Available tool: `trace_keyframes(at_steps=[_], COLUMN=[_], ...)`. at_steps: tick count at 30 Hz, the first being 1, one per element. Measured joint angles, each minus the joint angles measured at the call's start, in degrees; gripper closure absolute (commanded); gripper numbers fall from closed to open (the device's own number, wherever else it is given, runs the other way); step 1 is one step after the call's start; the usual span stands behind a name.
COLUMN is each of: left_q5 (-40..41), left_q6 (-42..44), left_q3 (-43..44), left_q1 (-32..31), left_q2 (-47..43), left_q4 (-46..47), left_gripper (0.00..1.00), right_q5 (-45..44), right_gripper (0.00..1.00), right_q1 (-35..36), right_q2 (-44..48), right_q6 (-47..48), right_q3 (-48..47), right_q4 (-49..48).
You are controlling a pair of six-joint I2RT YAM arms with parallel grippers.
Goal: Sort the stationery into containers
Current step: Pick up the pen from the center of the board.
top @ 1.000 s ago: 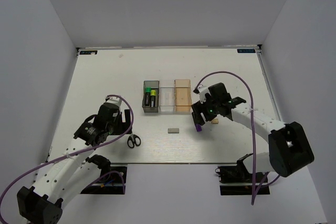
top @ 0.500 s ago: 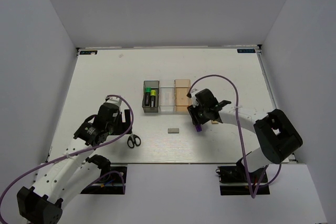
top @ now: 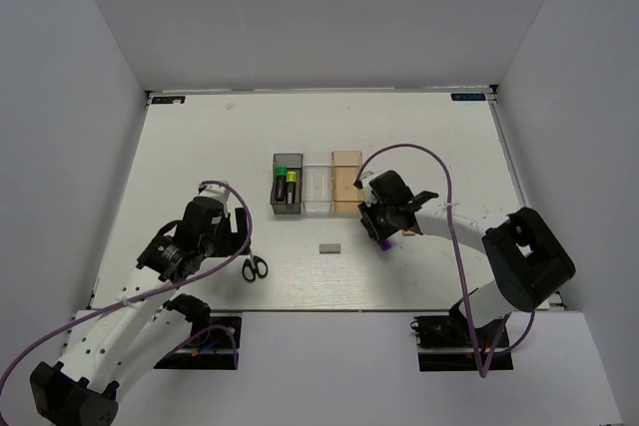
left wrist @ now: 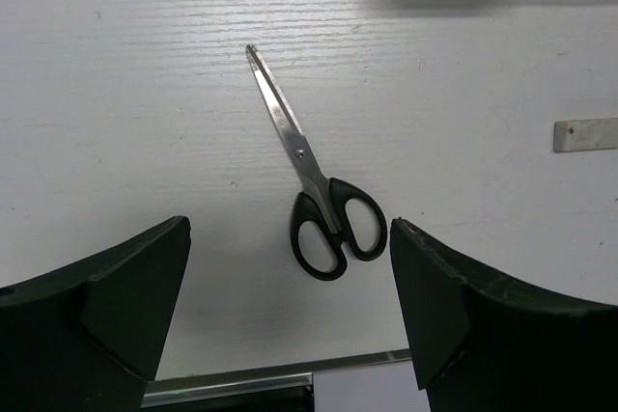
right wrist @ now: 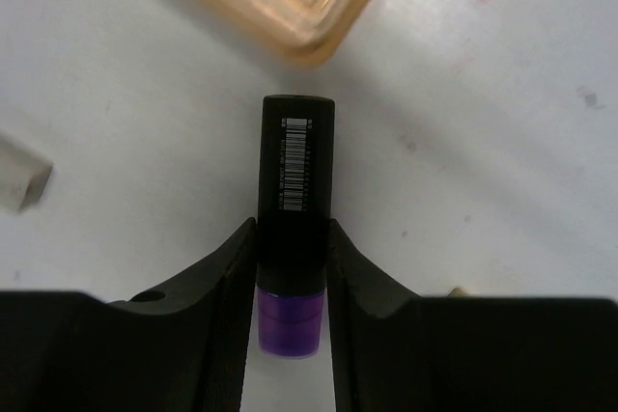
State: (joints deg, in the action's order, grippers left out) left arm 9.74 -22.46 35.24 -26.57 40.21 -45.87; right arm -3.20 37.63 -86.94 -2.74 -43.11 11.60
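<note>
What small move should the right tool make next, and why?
Probably carry the purple pen left to the grey bin: the right tool is shut on it beside the orange bin, and the green pen and yellow pen already sit in the grey one.

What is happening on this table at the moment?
Stationery is being sorted into three bins. The right tool is shut on the purple highlighter, close to the orange bin. The left tool hangs open above the black-handled scissors, which lie flat. The dark grey bin already holds the green highlighter and the yellow highlighter. The grey eraser lies in front of the clear bin.
</note>
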Motion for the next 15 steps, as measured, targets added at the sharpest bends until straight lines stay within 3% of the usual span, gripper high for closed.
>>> trace_keyframes(at_steps=[8,15], left_q5=[-0.13,-0.11], left_q6=[0.09,0.15], left_q3=[0.0,0.0], left_q1=[0.0,0.0], left_q2=[0.15,0.66], left_q4=[0.02,0.04], left_gripper=[0.06,0.06], right_q5=[16.37,27.08], right_gripper=[1.0,1.0], right_q1=[0.87,3.17], right_q2=[5.07,4.94], right_q6=[10.36,13.94], right_q3=[-3.26,-15.61], right_q4=[18.43,24.17])
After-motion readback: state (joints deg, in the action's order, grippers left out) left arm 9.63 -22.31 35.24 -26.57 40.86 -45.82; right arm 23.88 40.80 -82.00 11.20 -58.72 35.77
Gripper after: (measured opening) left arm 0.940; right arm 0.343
